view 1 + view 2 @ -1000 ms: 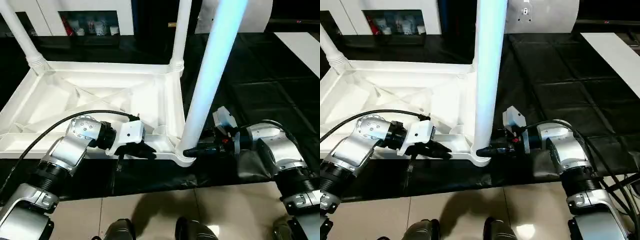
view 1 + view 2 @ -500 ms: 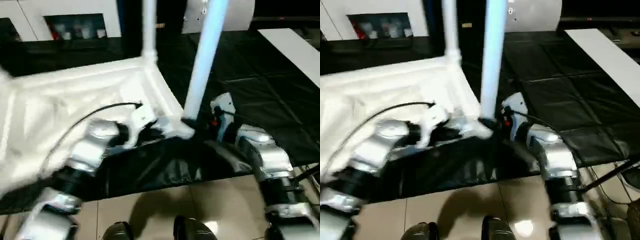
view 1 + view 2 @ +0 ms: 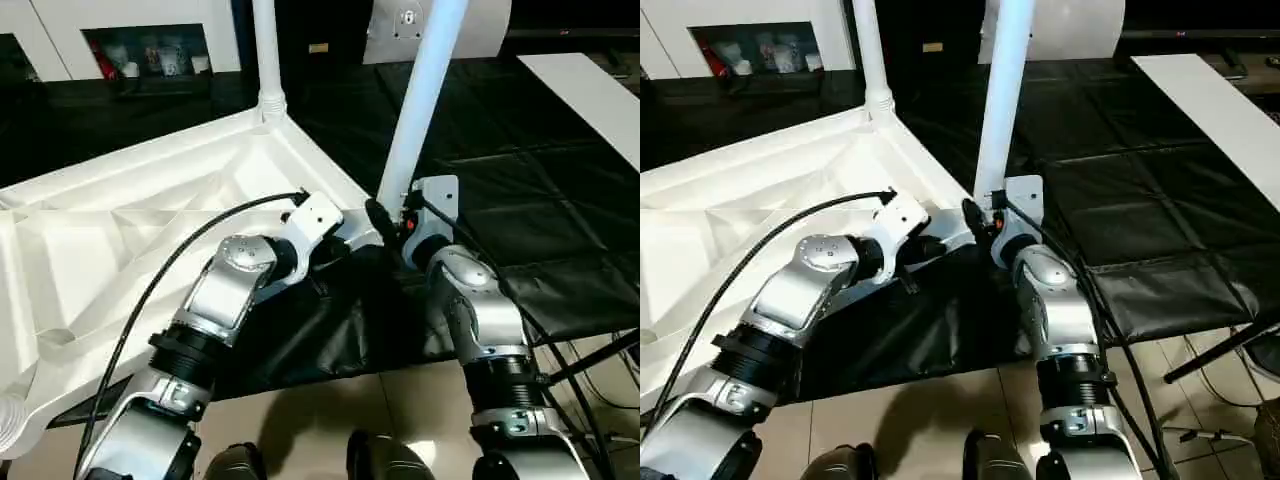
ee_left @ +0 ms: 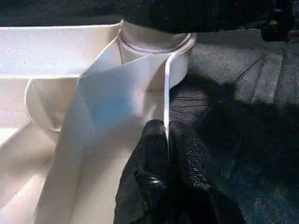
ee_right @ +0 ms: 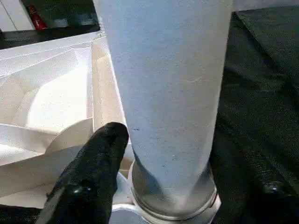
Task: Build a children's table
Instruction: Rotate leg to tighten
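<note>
one upturned white table top (image 3: 150,200), two legs socketed upright, tops cut off, left pincer (image 4: 167,140) closed on its rim, right pincer (image 5: 154,154) open around near leg (image 3: 415,110), one finger hidden

**Head pair above, wrist cameras close in**

Both eye views look forward and down from the head, sharing the near leg (image 3: 420,95) at 12 o'clock. Each wrist camera sits close, facing that leg's corner socket (image 4: 156,44).
</note>
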